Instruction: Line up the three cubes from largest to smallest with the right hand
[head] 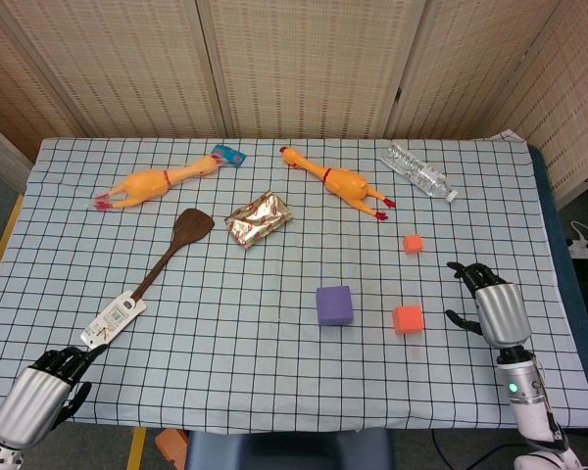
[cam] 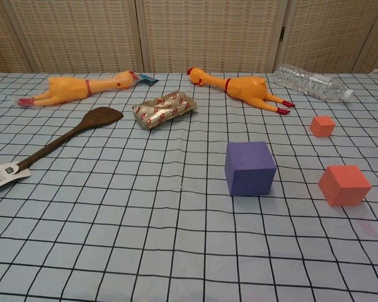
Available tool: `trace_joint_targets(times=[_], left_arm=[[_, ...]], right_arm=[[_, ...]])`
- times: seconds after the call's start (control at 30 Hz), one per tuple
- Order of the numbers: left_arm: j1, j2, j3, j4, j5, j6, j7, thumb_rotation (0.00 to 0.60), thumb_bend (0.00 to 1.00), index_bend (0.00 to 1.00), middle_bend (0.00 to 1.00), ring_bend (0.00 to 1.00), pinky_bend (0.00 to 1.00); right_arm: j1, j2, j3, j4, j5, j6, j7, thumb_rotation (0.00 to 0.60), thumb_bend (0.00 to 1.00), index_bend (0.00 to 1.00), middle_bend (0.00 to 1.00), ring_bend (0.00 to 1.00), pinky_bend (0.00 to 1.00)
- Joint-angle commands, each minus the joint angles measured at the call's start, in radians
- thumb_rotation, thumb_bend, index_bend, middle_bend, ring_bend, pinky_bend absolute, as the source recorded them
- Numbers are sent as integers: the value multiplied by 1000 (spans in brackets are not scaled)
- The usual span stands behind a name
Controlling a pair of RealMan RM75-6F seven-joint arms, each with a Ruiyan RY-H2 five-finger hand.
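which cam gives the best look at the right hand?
Head view. The right hand shows whole at the table's right edge, fingers apart, holding nothing, just right of the mid-size orange cube. Chest view does not show it at all, only the cubes.

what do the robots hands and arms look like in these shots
Only the head view shows them. Both the left hand and right hand have silver-grey metallic backs and black fingers. The right wrist below is white, with a small green light.
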Motion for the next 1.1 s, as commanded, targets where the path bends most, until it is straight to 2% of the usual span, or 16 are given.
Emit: trace_joint_targets(times=[0.03, 0.2, 0.3, 0.4, 0.47, 0.7, 0.87, 1.1], left_arm=[[0, 0, 4, -3, 4, -1, 4, 600, 450, 194, 391, 319, 425], [-7, 1, 2, 3, 2, -6, -10, 600, 450, 194, 391, 319, 425], [-9, 3, -1, 3, -16, -18, -23, 600, 450, 194, 392, 320, 425], [-6, 7, -2, -3, -22, -16, -19, 600, 450, 194, 391, 320, 425], [-2, 6, -3, -7, -16, -3, -13, 600, 450, 194, 392, 319, 425], [-3, 3, -4, -13, -25, -18, -1, 600, 450, 194, 393, 319, 425], [-2, 6, -6, -16, -31, -14, -9, 600, 450, 194, 392, 319, 425], [-3, 6, -3, -17, -29, -20, -4, 600, 450, 194, 392, 320, 425]], right_arm=[[-4, 23, -6, -29, 4, -36, -6, 600, 0, 230, 376, 264, 596], [3, 41, -6, -51, 14, -86, 4, 600, 0, 227, 376, 316, 618], [11, 62, -6, -72, 20, -122, 51, 600, 0, 233, 440, 480, 693], [19, 90, -15, -99, 26, -171, 86, 600, 0, 259, 595, 678, 799], [27, 111, -24, -118, 30, -212, 107, 600, 0, 282, 664, 743, 849], [60, 150, -25, -145, 63, -326, 153, 600, 0, 284, 752, 824, 904], [74, 137, -19, -128, 87, -374, 147, 600, 0, 229, 785, 851, 919], [115, 192, -63, -173, 43, -495, 279, 600, 0, 186, 792, 857, 924]])
